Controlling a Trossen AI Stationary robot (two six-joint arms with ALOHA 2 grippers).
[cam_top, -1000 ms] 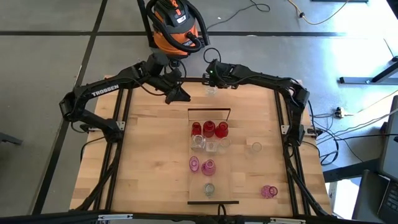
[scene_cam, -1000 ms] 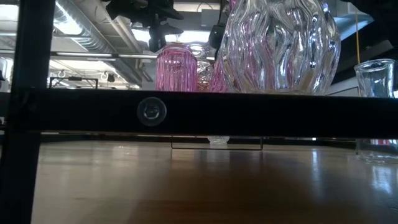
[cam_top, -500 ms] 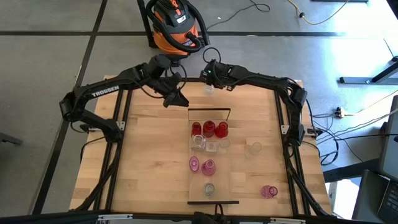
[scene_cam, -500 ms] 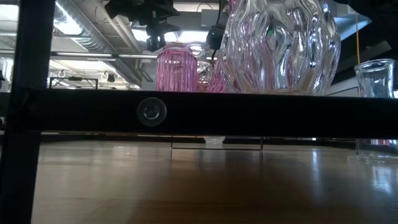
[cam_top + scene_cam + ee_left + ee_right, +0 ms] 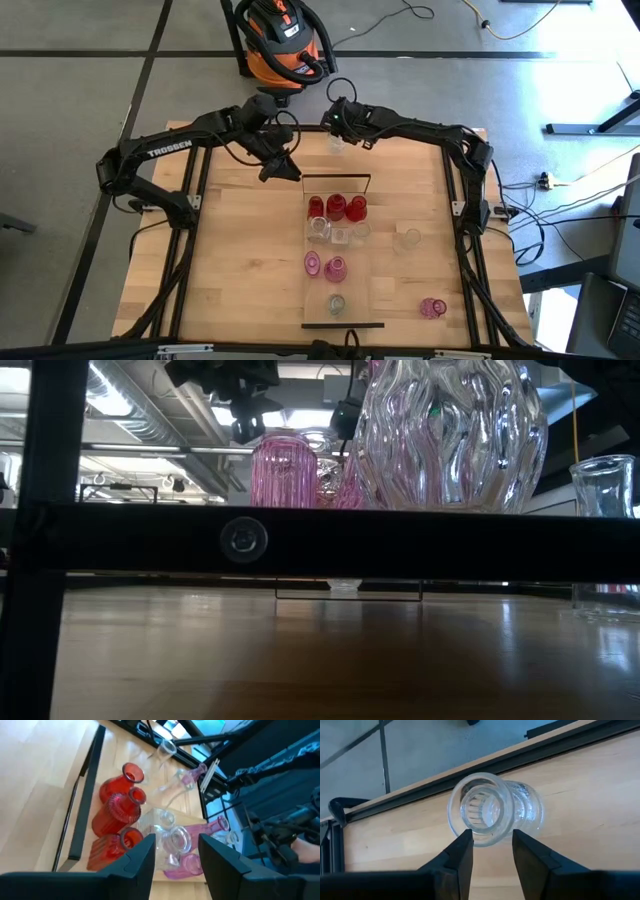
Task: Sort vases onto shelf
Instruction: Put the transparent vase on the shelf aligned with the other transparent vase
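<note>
Surroundings: grey floor around a wooden table [image 5: 240,250]; an orange and black shop vacuum [image 5: 282,35] stands on the floor beyond the table's far edge.
Left arm: reaches from the table's left side toward the far centre, bent at the elbow; left gripper [image 5: 285,168] hovers just beyond the shelf's far left corner.
Left gripper state: fingers [image 5: 136,857] spread apart, nothing between them; the wrist view looks past them onto the red vases.
Right arm: reaches from the right side along the far edge; right gripper [image 5: 336,128] sits near the table's far edge, beyond the shelf.
Right gripper state: fingers [image 5: 457,855] apart, short of a clear vase [image 5: 492,810], seen mouth-on in the wrist view.
Shelf: pale plank with black end frames [image 5: 385,290], lying lengthwise at the table's centre.
Shelf contents, far end: three red vases [image 5: 336,208] in a row.
Shelf contents, next row: clear vases [image 5: 336,232], close together.
Shelf contents, middle: two pink vases [image 5: 324,267], side by side.
Shelf contents, near end: one clear vase [image 5: 337,304].
Off the shelf: a clear vase [image 5: 409,238] right of it on the table; a pink vase [image 5: 432,307] near the right front corner.
</note>
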